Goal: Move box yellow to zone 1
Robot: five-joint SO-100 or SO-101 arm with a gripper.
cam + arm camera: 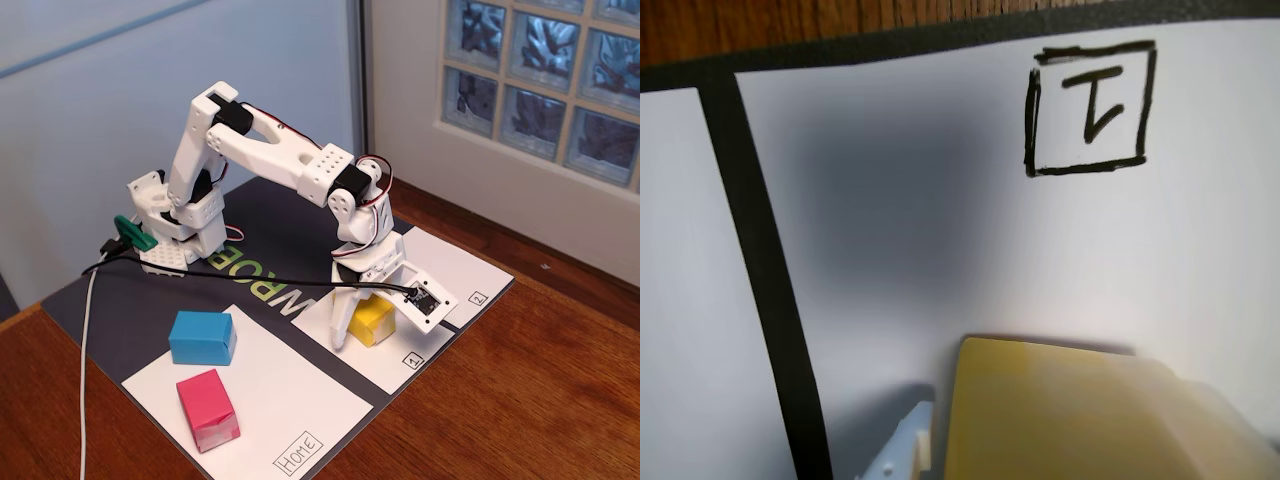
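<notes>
The yellow box [373, 318] rests on the white zone 1 panel [388, 367], whose boxed "1" [411, 358] is at the near corner. My gripper [367, 328] reaches down from above and straddles the box, its jaws open. In the wrist view the box [1090, 420] fills the lower right, and one pale finger [915, 452] sits beside its left side. The other finger is hidden. The zone 1 panel [940, 200] spreads beyond the box, with the boxed "1" [1090, 110] at the upper right.
A blue block [202, 337] and a pink block [208, 410] lie on the large Home panel [290, 400] to the left. The panel marked "2" [450, 265] lies behind zone 1. The arm's base [180, 235] and a black cable [250, 282] stand on the dark mat.
</notes>
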